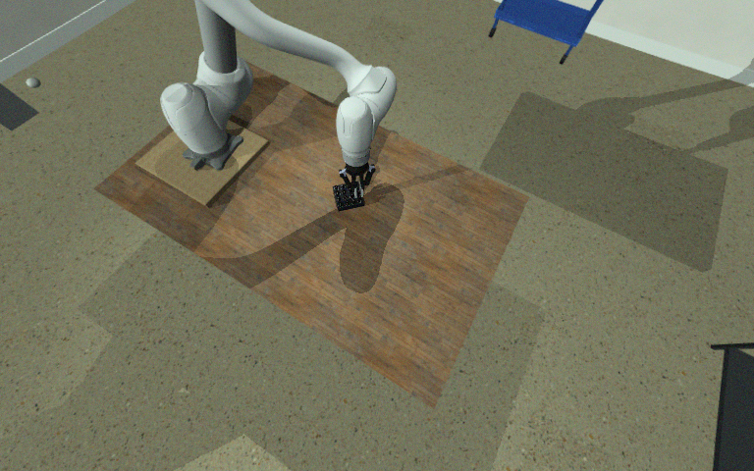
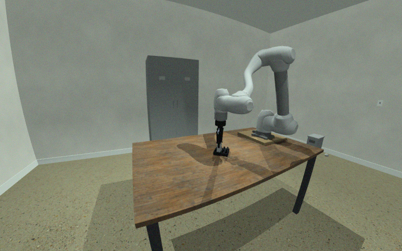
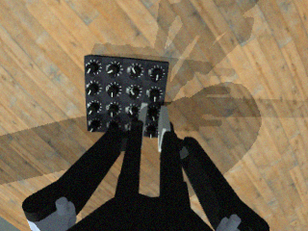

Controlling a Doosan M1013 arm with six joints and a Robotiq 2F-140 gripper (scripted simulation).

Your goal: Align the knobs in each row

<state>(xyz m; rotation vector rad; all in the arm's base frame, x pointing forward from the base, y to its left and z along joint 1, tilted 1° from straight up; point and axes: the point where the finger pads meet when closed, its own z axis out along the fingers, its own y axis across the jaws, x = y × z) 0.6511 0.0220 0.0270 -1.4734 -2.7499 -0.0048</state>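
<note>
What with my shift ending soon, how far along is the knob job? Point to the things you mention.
Done: the knob box [image 1: 340, 203] [image 2: 218, 153] [image 3: 124, 79] stands on the table [image 1: 422, 261] [image 2: 177, 177] [image 3: 43, 87]; finished knobs can't be confirmed.
In hand: the gripper's [image 1: 358, 190] [image 2: 219, 149] [image 3: 154, 112] fingertips flank a right-column knob [image 3: 153, 115] in the wrist view; grip unclear.
Left: apparently freeing it; other corrections unreadable.
</note>
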